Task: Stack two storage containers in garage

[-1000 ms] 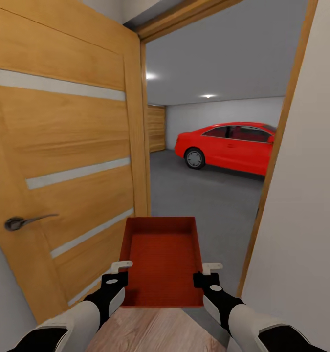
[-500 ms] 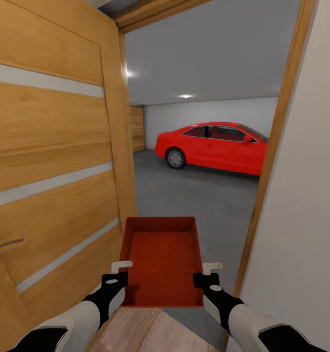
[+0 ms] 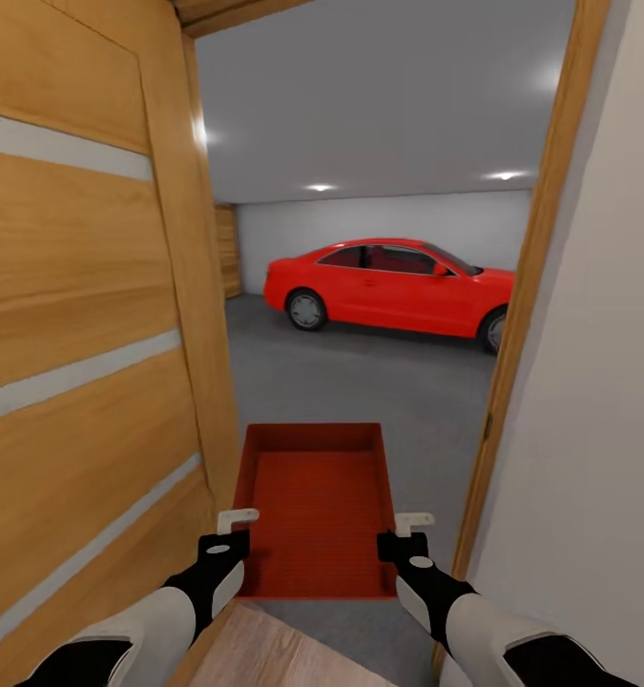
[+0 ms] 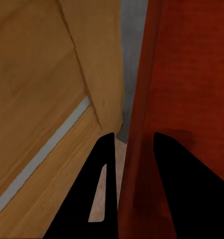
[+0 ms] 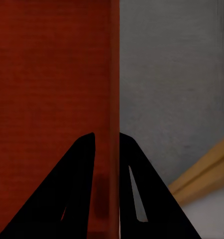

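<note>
At the garage doorway, your left gripper (image 3: 238,520) pinches the container (image 3: 314,506) by its left wall, jaws either side; your right gripper (image 3: 413,521) pinches the right wall likewise. Container carried level, open top up, over grey floor (image 3: 379,382). Wood door (image 3: 83,324) left, red car (image 3: 388,286) beyond.

Door frame (image 3: 522,315) hides the car's (image 3: 388,286) front.
</note>
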